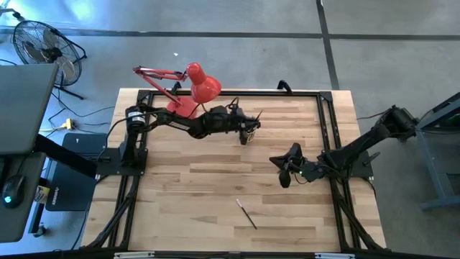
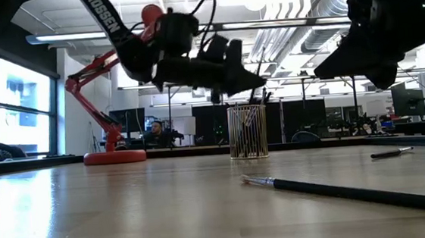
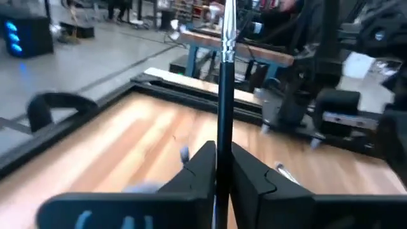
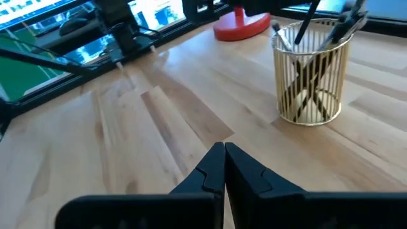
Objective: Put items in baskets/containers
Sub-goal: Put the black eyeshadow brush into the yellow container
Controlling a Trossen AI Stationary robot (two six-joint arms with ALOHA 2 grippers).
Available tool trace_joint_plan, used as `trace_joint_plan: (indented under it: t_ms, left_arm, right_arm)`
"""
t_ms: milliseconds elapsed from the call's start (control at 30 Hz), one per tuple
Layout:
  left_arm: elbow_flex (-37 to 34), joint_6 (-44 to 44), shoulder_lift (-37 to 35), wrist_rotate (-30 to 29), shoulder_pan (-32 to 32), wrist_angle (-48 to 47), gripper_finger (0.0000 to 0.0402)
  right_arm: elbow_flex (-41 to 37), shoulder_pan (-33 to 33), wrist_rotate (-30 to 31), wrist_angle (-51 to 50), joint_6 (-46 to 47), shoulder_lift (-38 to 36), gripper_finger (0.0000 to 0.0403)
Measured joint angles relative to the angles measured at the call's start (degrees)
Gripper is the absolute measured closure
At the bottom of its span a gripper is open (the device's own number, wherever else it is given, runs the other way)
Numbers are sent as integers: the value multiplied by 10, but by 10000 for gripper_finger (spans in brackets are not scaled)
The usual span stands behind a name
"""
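1 cup [image 1: 248, 134], clear w/ gold stripes, stands near the worktop's [image 1: 187, 194] far edge, mid-width, just right of the red lamp [image 1: 195, 90] base. Several brushes stand in it; exact count can't be told, at least 3 tips show in the right wrist view [image 4: 304, 28]. 2 brushes lie loose on the worktop: one [image 1: 246, 214] toward the near edge, slightly right of centre, alone; a second [image 2: 391, 151] shows only in the low view, farther back on the right. 1 more brush [image 3: 224, 95] is pinched betw. the left gripper's [image 3: 220, 166] fingers, shaft upright, metal ferrule at top. So 3 brushes outside the cup, counted.

Room: centre & left half of the worktop bare, wide free lane along the near edge. Black frame rails run along all four edges.

Left arm reaches from the left edge along the far side, elbow by the lamp, gripper [image 1: 248, 126] directly over the cup, fingers clamped on the brush. Right arm comes in from the right edge, low, gripper [image 1: 286, 173] over the right-centre worktop, well apart from the cup, fingers pressed together on nothing [image 4: 224, 166].
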Motion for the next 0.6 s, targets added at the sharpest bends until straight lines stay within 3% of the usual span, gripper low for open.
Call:
trace_joint_plan:
  t_ms: [167,433,600]
  left_arm:
    - [19,7,14,-8,0,-46,334]
    - [37,11,11,-7,0,-47,325]
    - [59,11,8,49,0,-50,324]
  right_arm:
    - [0,-15,-14,0,4,0,401]
    - [0,-24,-25,5,8,0,400]
    - [0,-24,-24,12,9,0,399]
